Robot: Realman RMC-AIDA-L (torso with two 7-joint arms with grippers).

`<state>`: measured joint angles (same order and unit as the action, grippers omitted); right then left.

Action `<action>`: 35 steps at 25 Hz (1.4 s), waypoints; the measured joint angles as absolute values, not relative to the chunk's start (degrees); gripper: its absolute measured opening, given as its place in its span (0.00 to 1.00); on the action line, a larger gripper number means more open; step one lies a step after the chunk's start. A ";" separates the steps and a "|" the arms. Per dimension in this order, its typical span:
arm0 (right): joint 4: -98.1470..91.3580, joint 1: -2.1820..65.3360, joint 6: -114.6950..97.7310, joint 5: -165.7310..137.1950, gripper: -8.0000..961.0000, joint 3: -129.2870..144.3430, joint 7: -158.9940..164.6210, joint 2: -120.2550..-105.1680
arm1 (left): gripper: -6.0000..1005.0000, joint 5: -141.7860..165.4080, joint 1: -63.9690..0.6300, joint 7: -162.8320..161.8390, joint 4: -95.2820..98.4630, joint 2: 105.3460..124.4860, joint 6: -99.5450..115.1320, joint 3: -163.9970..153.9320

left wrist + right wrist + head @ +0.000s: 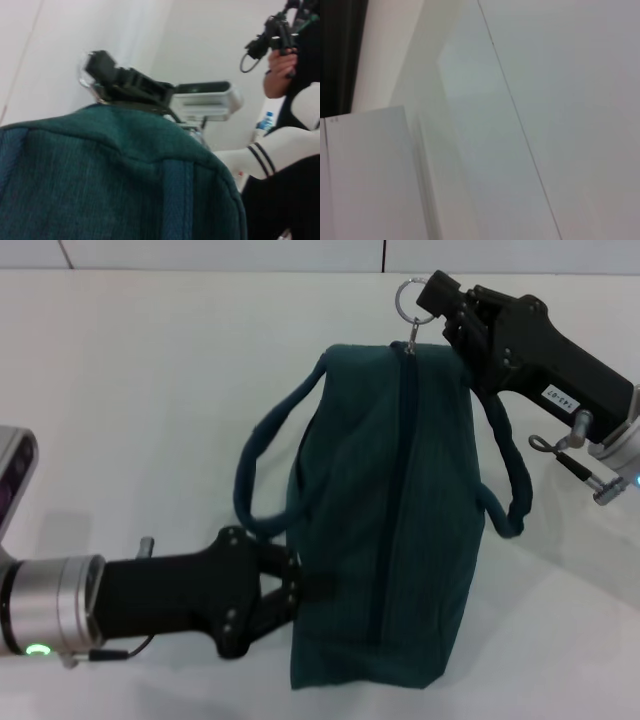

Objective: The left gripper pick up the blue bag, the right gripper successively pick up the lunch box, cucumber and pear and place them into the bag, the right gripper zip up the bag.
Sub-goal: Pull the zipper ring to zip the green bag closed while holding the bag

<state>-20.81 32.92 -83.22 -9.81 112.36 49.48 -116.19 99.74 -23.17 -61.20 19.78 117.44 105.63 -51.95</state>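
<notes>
Soft and floppy, the blue bag (385,530) is held up zipped above the bench (150,390), left claw (290,585) pinching its near-left side, right claw (440,315) clamped by the ring pull (410,298).

Only pale white surfaces (560,100) fill the right wrist view, crossed by one thin dark seam (520,120). A dark strip (340,50) shows at one corner, beside a flat white panel (370,175). Nothing else shows.
</notes>
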 joint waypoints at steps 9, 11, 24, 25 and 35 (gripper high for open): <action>-20.82 32.87 -79.50 -9.84 0.09 112.09 49.52 -116.19 | 0.07 100.92 -19.70 -61.31 22.31 116.98 106.58 -52.46; -20.82 32.87 -79.11 -9.84 0.09 112.06 49.69 -116.19 | 0.07 100.75 -19.19 -61.31 22.75 116.98 106.58 -52.37; -21.08 32.74 -78.74 -5.54 0.09 112.42 54.61 -116.19 | 0.07 100.10 -18.90 -61.06 23.16 117.80 97.49 -46.19; -21.09 32.82 -78.74 -5.41 0.09 112.38 55.20 -116.19 | 0.07 100.08 -18.86 -61.01 23.32 117.95 96.42 -45.37; -20.79 33.44 -75.22 -2.63 0.09 112.14 61.21 -116.19 | 0.09 99.76 -18.82 -57.95 24.25 119.43 92.50 -39.41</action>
<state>-20.79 33.44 -75.22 -2.63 112.14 61.21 -116.19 99.76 -18.82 -57.95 24.25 119.43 92.50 -39.41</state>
